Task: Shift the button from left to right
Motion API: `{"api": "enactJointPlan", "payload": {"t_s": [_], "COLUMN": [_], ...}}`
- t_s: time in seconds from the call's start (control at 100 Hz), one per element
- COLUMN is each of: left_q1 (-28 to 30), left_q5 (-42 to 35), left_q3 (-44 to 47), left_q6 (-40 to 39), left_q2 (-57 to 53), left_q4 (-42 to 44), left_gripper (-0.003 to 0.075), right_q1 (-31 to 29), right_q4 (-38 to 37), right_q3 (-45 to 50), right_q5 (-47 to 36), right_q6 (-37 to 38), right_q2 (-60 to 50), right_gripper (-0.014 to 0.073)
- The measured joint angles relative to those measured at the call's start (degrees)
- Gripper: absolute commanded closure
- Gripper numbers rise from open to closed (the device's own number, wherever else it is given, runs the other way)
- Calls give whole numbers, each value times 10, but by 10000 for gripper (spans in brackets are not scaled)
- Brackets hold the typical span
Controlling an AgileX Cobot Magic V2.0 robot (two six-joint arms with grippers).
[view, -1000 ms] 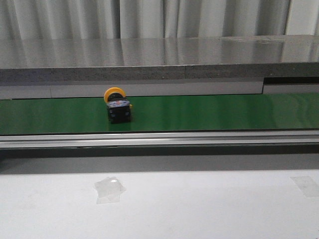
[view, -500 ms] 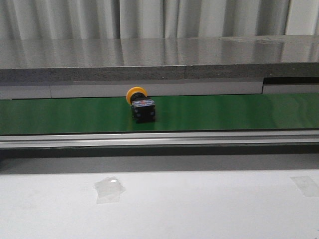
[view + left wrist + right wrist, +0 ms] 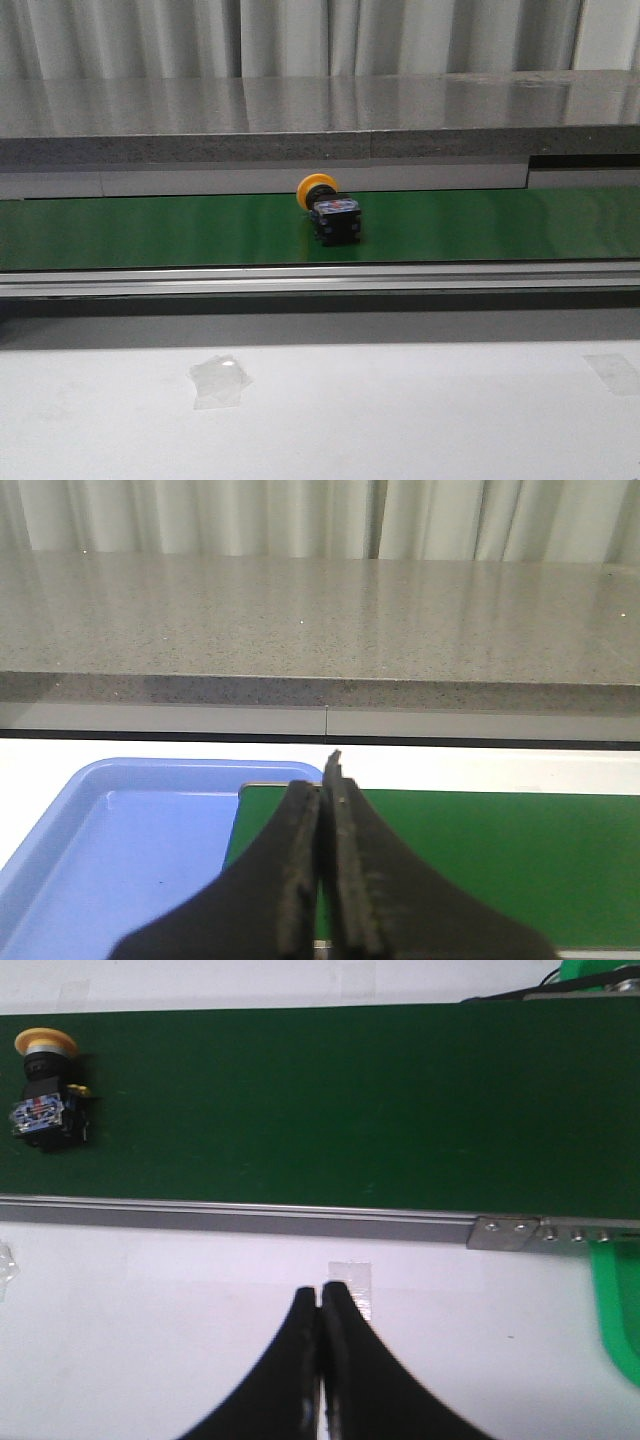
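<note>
1. Button (image 3: 329, 209) sits on the green belt (image 3: 500, 225), roughly mid-frame in the front view, lying on its side: yellow-orange cap toward the grey counter (image 3: 300, 120) behind, black body toward the near rail (image 3: 320, 277).
2. Right wrist view: same button (image 3: 44, 1090) on the belt (image 3: 350, 1100), cap pointing to the belt's far edge, red/blue marks visible on the body's end.
3. Left gripper (image 3: 322, 790): fingers pressed together, nothing between them. Blue tray (image 3: 120, 840) lies beyond them, next to the belt end.
4. Right gripper (image 3: 321, 1305): fingers closed, empty, over the white desk (image 3: 150, 1340), well apart from the button. A tape patch (image 3: 352, 1282) is on the desk just past the fingertips.
5. Neither arm shows in the front view.
</note>
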Motion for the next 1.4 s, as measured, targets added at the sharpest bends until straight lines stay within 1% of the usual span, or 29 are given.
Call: {"api": "enactJointPlan", "payload": {"t_s": [0.21, 0.28, 0.31, 0.38, 0.43, 0.45, 0.5, 0.55, 0.57, 0.62, 0.76, 0.95, 1.17, 1.4], "left_q1": [0, 0, 0, 0, 0, 0, 0, 0, 0, 0, 0, 0, 0, 0], "left_q5": [0, 0, 0, 0, 0, 0, 0, 0, 0, 0, 0, 0, 0, 0], "left_q3": [0, 0, 0, 0, 0, 0, 0, 0, 0, 0, 0, 0, 0, 0], "left_q6": [0, 0, 0, 0, 0, 0, 0, 0, 0, 0, 0, 0, 0, 1], "left_q2": [0, 0, 0, 0, 0, 0, 0, 0, 0, 0, 0, 0, 0, 0], "left_q4": [0, 0, 0, 0, 0, 0, 0, 0, 0, 0, 0, 0, 0, 0], "left_gripper": [740, 740, 740, 740, 740, 740, 740, 740, 740, 740, 740, 740, 740, 740], "right_q1": [0, 0, 0, 0, 0, 0, 0, 0, 0, 0, 0, 0, 0, 12], "right_q4": [22, 23, 23, 23, 23, 23, 23, 23, 23, 23, 23, 31, 38, 38], "right_q3": [-4, -4, -4, -4, -4, -4, -4, -4, -4, -4, -7, -54, -129, -177], "right_q5": [-10, -10, -10, -10, -10, -10, -10, -10, -10, -10, -12, -12, -12, -12], "right_q6": [0, -3, -7, -9, -10, -10, -10, -12, -12, -13, -17, -71, -111, -132], "right_q2": [64, 73, 74, 76, 76, 76, 76, 76, 76, 76, 76, 96, 175, 272], "right_gripper": [651, 599, 564, 439, 305, 269, 127, 26, -6, -49, -52, -52, -52, -52]}}
